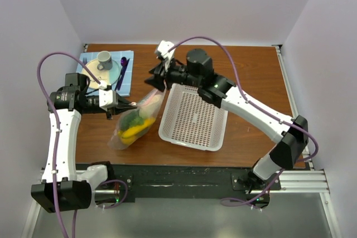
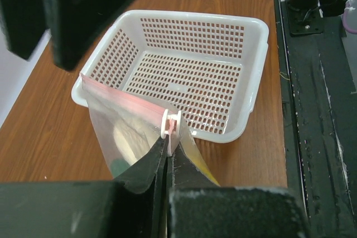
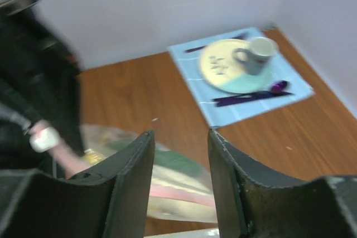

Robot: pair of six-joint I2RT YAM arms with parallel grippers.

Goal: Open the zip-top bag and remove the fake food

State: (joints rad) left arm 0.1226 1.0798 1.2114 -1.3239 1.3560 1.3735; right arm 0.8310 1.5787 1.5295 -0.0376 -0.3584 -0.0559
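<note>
I see my left fingers [image 2: 146,170] clamped on the bag [image 2: 120,121] at its zipper edge; my right fingers [image 3: 131,179] stand apart, empty.

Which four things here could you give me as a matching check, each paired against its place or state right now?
Things:
1. zip-top bag
2. basket
3. mug
4. left gripper

Place or state:
a. on a plate, far left corner of the table
b. shut on the pink zipper edge
c. white mesh, right of the bag
d. fake food inside

Pairs: 1-d, 2-c, 3-a, 4-b
</note>
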